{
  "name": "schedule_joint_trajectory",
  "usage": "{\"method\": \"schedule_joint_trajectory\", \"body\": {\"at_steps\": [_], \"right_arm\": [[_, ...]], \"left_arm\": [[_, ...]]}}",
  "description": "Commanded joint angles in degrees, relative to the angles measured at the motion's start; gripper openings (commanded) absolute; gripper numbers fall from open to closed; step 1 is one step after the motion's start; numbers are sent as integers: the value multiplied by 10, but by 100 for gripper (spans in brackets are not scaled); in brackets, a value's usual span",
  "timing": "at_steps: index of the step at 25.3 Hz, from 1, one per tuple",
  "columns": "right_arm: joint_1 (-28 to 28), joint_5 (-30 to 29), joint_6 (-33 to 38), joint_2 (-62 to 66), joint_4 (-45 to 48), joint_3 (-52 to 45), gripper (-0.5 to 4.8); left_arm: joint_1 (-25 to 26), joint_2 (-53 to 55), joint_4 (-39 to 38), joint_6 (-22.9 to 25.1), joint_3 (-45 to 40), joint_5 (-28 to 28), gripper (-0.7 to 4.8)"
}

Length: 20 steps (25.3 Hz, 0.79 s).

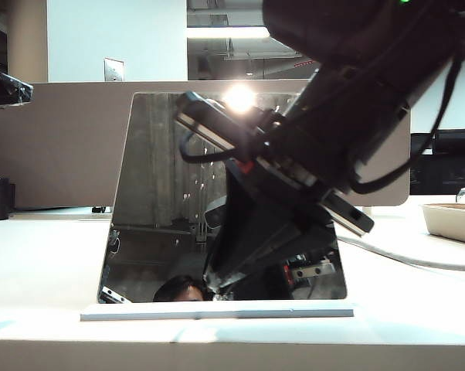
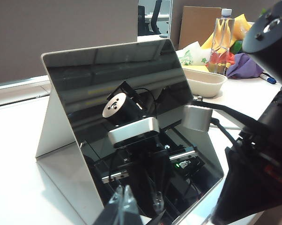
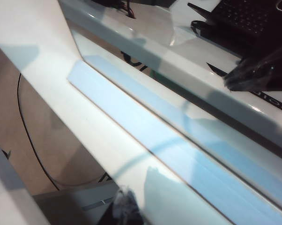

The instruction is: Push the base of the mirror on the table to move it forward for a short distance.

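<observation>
mirror (image 1: 171, 193) upright on base of the mirror (image 1: 217, 311), right gripper (image 3: 124, 206) beside it, left gripper (image 2: 124, 206) nearby, both grips empty, no legible writing

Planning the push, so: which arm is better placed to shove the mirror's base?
Right. The right gripper is down by the base; the left gripper sits farther off, seeing the whole mirror.

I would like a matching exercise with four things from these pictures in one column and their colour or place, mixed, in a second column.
1. dark glossy mirror panel
2. thin flat white base slab
3. beige tray
4. clear plastic bottle

a. lies at the table's front edge
b. reflects a bright light
c. right of the mirror
d. behind the tray, left wrist view

Pairs: 1-b, 2-a, 3-c, 4-d
</observation>
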Motion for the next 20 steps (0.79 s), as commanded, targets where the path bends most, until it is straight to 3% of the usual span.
{"method": "schedule_joint_trajectory", "body": {"at_steps": [1,20], "right_arm": [[0,7,-16,9,-14,22,-5],[-7,56,-71,33,-61,26,-5]], "left_arm": [[0,0,5,3,0,1,-1],[0,0,5,2,0,0,-1]]}}
